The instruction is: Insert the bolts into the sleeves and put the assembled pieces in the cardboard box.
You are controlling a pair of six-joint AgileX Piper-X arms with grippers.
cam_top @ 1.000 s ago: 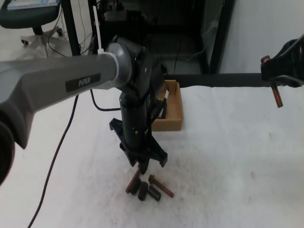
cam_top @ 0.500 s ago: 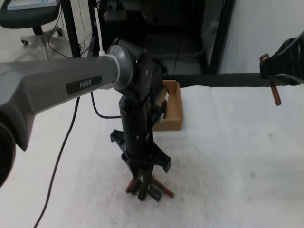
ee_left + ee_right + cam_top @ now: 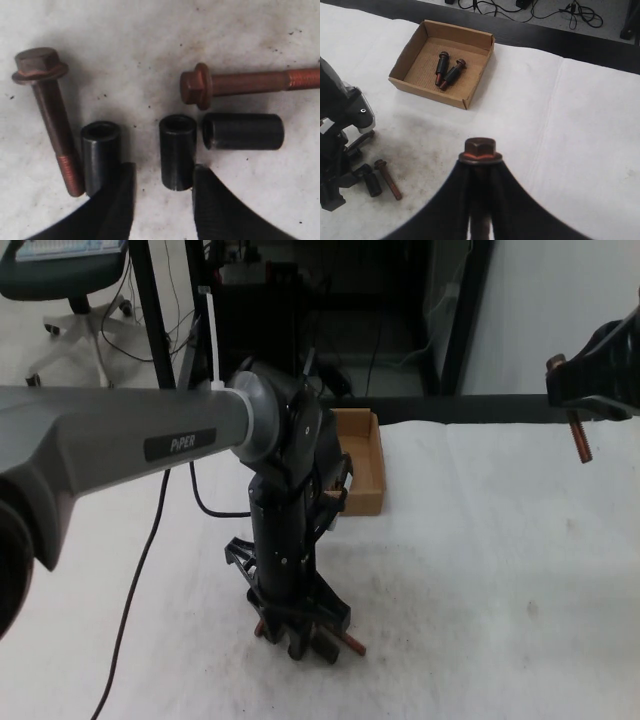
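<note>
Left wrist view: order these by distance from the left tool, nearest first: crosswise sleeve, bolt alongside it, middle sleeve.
1. Middle sleeve, between the open left tool fingers.
2. Crosswise sleeve, next to it.
3. Bolt, on that sleeve's far side.

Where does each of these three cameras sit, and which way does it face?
High view: behind the arms, facing forward and down over the bench; left arm shows.
Left wrist view: on that wrist, facing down at loose sleeves; left pincer tips show.
Right wrist view: raised, facing the cardboard box; right pincer holds a bolt.
Both wrist views share the sleeves.
</note>
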